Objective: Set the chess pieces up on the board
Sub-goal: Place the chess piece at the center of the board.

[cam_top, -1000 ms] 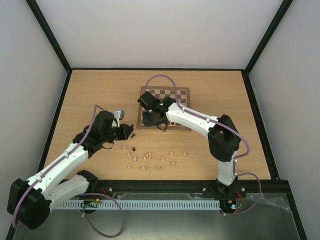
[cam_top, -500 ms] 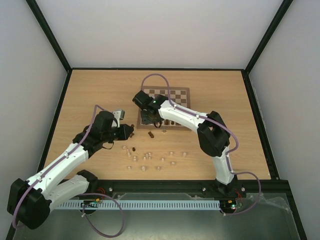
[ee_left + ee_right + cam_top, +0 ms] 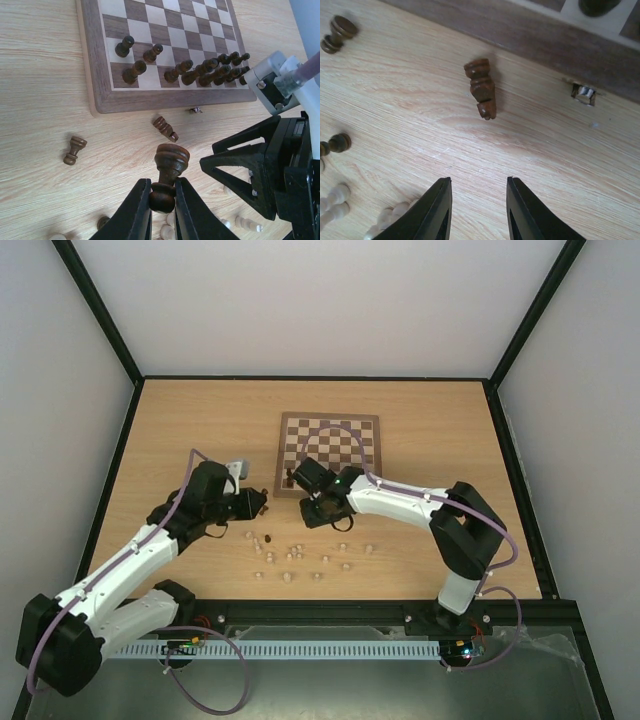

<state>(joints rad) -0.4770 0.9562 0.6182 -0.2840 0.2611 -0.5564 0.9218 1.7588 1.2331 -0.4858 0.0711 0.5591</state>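
Left gripper (image 3: 162, 202): jaws clamped on held piece (image 3: 169, 167), short of the board (image 3: 150, 101).
Right gripper (image 3: 477, 202): jaws apart, empty, over table (image 3: 545, 165).
Fallen piece (image 3: 480, 90): dark, lying on the table just beside the board's edge.
Handling: straddle its middle crosswise, close gently, then stand it upright.

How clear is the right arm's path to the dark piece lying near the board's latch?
Probably yes: the right end effector hangs open just short of the fallen dark piece, with only bare tabletop between them.
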